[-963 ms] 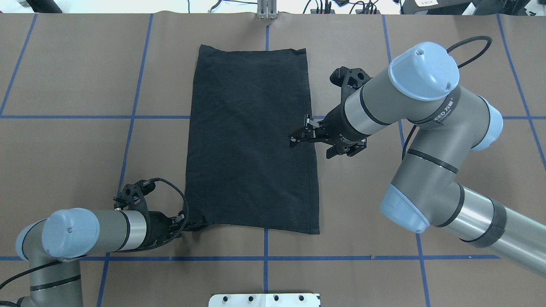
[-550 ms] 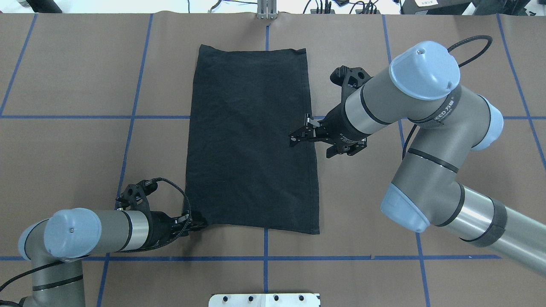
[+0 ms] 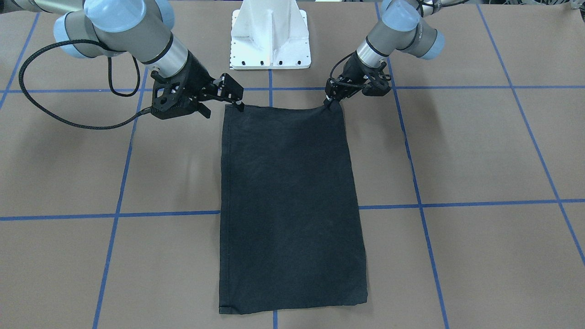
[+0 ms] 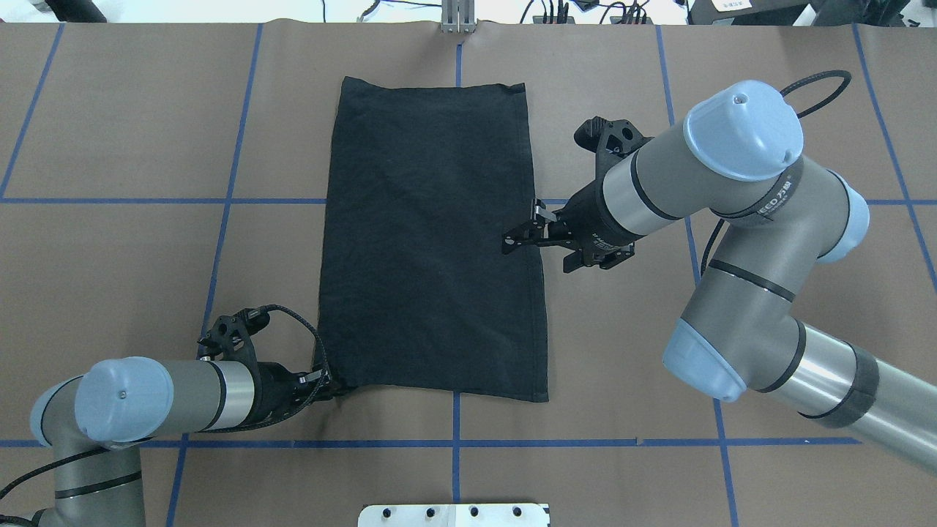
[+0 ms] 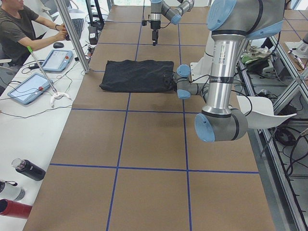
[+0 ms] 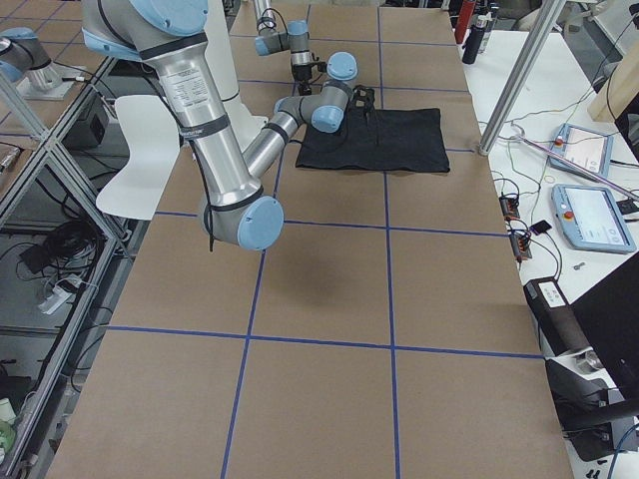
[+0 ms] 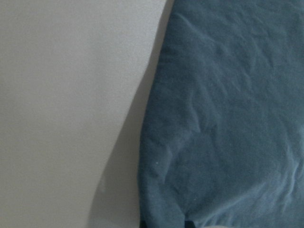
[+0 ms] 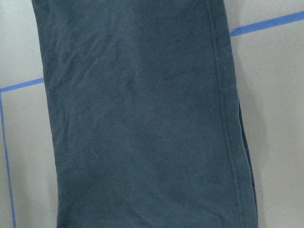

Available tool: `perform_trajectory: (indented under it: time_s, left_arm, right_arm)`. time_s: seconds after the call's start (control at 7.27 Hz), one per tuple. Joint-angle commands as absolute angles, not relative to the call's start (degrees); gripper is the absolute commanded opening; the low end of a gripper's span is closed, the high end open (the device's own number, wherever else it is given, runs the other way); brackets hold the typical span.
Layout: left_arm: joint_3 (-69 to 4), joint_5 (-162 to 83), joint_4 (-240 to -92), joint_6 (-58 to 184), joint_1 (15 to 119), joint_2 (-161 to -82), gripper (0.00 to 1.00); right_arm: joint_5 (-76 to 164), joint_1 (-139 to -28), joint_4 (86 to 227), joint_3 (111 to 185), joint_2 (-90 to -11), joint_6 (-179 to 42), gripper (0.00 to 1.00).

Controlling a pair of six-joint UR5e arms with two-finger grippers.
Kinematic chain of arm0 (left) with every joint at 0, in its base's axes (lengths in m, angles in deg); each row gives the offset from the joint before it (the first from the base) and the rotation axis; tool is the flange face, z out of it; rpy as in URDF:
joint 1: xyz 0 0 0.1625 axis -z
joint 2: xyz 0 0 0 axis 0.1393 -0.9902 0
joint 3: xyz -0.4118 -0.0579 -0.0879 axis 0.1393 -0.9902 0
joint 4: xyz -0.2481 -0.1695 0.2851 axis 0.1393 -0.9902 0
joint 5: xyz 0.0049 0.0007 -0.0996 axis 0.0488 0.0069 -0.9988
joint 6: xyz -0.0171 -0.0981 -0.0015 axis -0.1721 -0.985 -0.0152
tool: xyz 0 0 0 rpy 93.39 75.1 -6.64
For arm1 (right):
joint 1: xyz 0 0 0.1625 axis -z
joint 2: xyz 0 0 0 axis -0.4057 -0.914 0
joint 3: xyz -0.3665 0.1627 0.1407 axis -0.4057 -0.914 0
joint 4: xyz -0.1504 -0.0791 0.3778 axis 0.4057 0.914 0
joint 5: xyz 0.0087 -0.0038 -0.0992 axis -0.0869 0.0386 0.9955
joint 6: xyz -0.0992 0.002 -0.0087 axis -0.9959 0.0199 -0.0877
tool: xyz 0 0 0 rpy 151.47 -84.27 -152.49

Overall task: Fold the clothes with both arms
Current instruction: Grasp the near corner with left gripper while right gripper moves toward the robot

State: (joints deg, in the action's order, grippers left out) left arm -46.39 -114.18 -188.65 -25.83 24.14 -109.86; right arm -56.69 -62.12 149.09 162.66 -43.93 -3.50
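T-shirt: a black cotton T-shirt [image 4: 432, 241], folded into a long plain rectangle, lies flat in the middle of the tabletop with its long sides running away from the robot.
Tabletop: brown paper-covered tabletop [image 4: 110, 278] crossed by blue tape grid lines [image 4: 146, 200].
Left arm: the silver-grey tubular left arm [image 4: 168, 395] with light blue joint caps reaches in low, its forearm almost level with the tabletop and aimed at the T-shirt's near corner on the robot's left.
Left gripper: the small black left gripper [image 4: 331, 383] is at that corner, fingers drawn narrow and pinching the cloth. The corner is pulled to a small point there.
Right arm: the matching right arm [image 4: 732, 219] is raised and bent at the elbow, wrist angled down towards the T-shirt's long edge on the robot's right.
Right gripper: the black right gripper [image 4: 521, 229] hangs above that edge about halfway along. Its fingers [image 4: 538, 212] are spread wide with nothing between them.
Base: a white pedestal [image 3: 270, 36] stands between the two arms.
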Motion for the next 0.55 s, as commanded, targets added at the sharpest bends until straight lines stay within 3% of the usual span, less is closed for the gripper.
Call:
perform_trajectory:
  time_s: [0.0,0.41]
  left_arm:
    - [-46.47,-114.18,-188.67,-25.63,24.62,-109.41,0.4]
    - [-46.47,-114.18,-188.58,-25.45,25.06,-109.4,0.4]
  right_arm:
    - [-56.62,-62.08,148.87,162.66,-44.03,-3.5,1.0]
    - [-56.71,-62.08,148.78,162.66,-44.12,-3.5,1.0]
